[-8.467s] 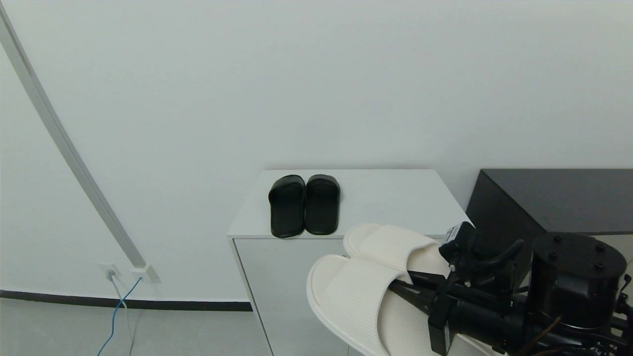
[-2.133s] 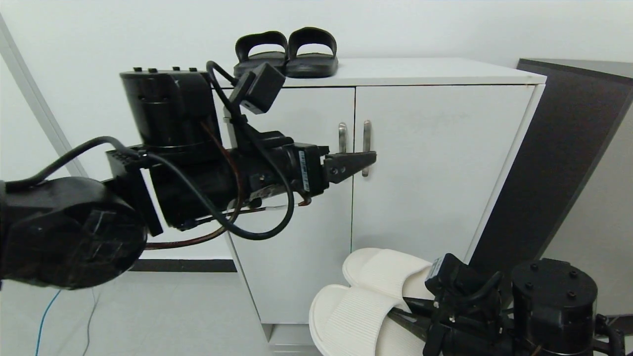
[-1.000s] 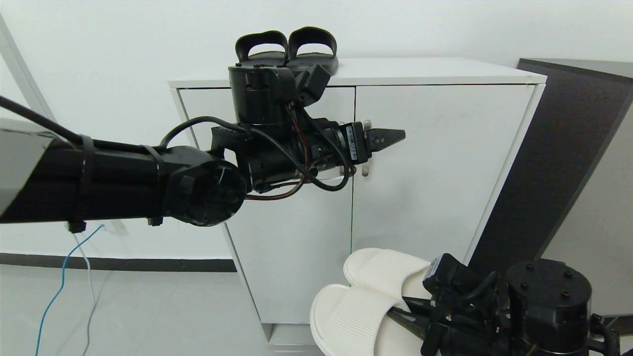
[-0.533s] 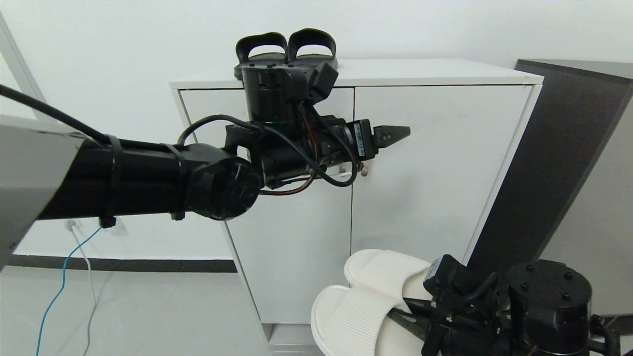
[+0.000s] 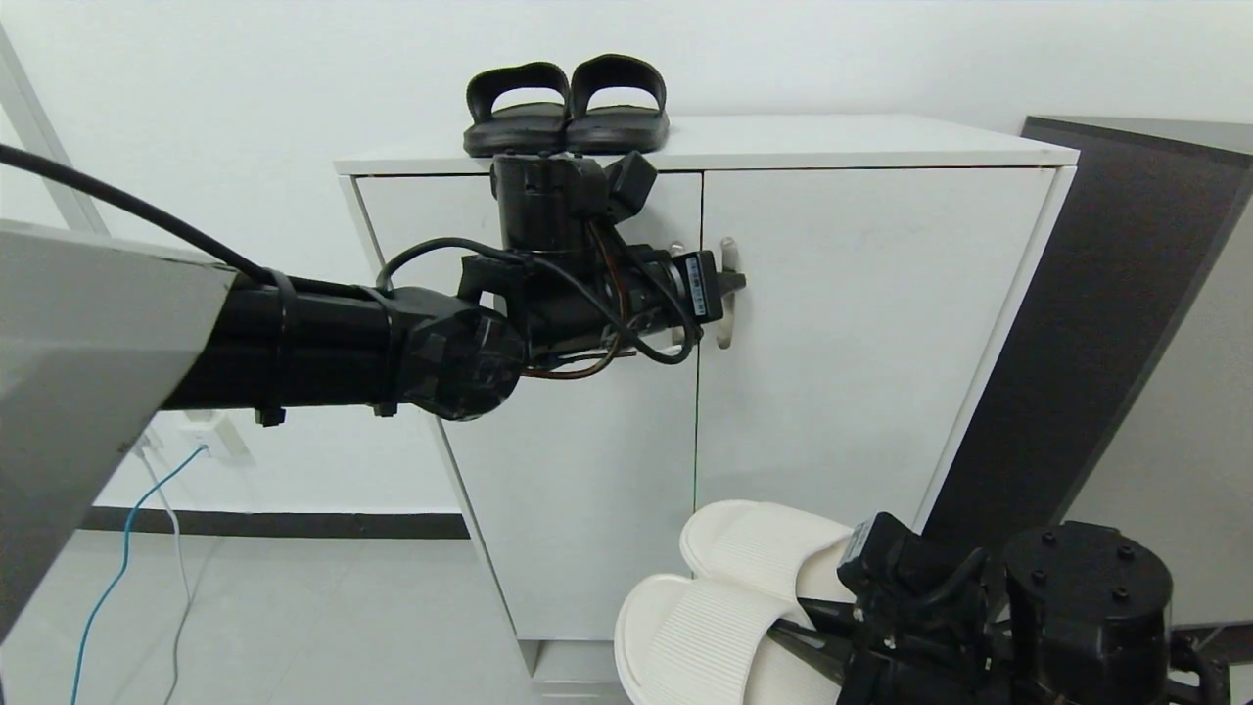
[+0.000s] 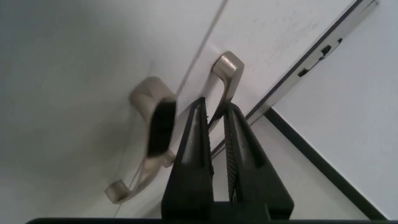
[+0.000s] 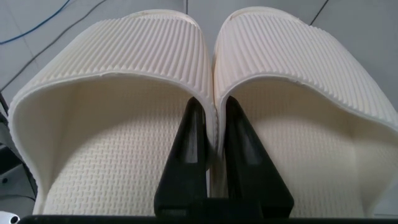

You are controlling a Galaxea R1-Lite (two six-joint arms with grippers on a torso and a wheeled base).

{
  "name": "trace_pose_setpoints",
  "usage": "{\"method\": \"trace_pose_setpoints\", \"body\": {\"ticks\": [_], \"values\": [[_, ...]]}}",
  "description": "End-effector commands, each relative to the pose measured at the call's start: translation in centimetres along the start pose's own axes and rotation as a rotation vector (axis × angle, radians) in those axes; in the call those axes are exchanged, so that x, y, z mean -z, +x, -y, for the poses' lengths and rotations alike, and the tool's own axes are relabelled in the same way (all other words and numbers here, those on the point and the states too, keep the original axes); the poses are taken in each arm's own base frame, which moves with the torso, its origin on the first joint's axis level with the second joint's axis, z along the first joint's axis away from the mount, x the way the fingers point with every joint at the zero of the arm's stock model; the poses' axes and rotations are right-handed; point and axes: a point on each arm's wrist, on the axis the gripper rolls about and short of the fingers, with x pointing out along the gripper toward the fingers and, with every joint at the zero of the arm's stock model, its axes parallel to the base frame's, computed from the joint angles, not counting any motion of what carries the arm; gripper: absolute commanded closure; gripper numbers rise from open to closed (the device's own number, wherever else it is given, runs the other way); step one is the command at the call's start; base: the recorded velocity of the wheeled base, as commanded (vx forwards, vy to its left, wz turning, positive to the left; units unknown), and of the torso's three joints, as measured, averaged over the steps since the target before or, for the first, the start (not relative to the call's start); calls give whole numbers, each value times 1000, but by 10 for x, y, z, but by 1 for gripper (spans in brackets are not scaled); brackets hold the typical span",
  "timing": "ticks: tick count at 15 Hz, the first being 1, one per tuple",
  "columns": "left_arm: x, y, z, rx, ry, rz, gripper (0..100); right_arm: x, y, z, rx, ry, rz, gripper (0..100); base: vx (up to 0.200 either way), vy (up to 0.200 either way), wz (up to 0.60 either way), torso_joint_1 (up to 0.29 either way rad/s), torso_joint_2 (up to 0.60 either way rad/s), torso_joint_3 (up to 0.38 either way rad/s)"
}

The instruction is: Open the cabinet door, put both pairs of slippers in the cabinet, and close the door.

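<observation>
Slippers [image 7: 143,62] of ribbed white fabric point toes away from right hand [image 7: 211,109], clamped on their inner edges. Left hand [image 6: 213,106] pinches upright metal door handle [image 6: 227,68].

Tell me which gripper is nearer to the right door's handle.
Left. The left gripper is clamped on the right door's handle; the right gripper is well below it, pinching the white slippers.

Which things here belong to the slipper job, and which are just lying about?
Job: cabinet, door handle, black slippers, white slippers, left gripper, right gripper.
Lying about: blue cable, wall socket, dark unit beside the cabinet.
</observation>
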Motion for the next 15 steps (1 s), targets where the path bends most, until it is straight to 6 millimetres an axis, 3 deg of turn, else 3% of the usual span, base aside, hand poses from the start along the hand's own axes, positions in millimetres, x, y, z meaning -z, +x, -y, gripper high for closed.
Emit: {"method": "trace_pose_setpoints", "body": {"ticks": [1,8,15], "values": [[2,-4,6,11,-4,-8,100,2,-1,-4,-18,-3,-10,100,0,0,0,0,0,0],[1,-44,47,76,4,-27,100,8,-12,-17,-136,-18,2,100,0,0,0,0,0,0],[-3,-102,60,75,7,-20,100,8,-12,-17,-134,-21,1,100,0,0,0,0,0,0]]}}
